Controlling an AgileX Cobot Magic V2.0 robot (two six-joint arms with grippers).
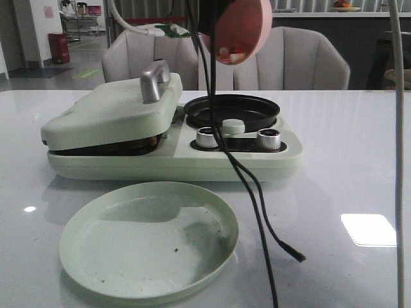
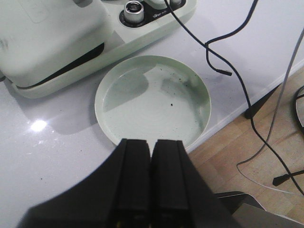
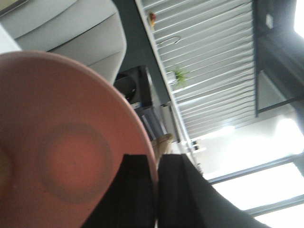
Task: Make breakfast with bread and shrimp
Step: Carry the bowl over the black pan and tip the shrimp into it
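My right gripper (image 3: 156, 161) is shut on the rim of a pink plate (image 3: 61, 118) and holds it tilted steeply, high above the black round pan (image 1: 232, 110) of the breakfast maker. In the front view the pink plate (image 1: 247, 25) has small orange-and-white shrimp pieces (image 1: 230, 56) lying at its lower edge. My left gripper (image 2: 151, 142) is shut and empty, hovering over the near edge of an empty pale green plate (image 2: 152, 97). The bread is hidden.
The pale green breakfast maker has its lid (image 1: 109, 112) closed, with a metal handle (image 1: 154, 80) and two silver knobs (image 1: 207, 137). Black cables (image 1: 257, 212) hang across the maker and the table. The green plate (image 1: 149, 239) sits in front. The table edge (image 2: 237, 111) is near.
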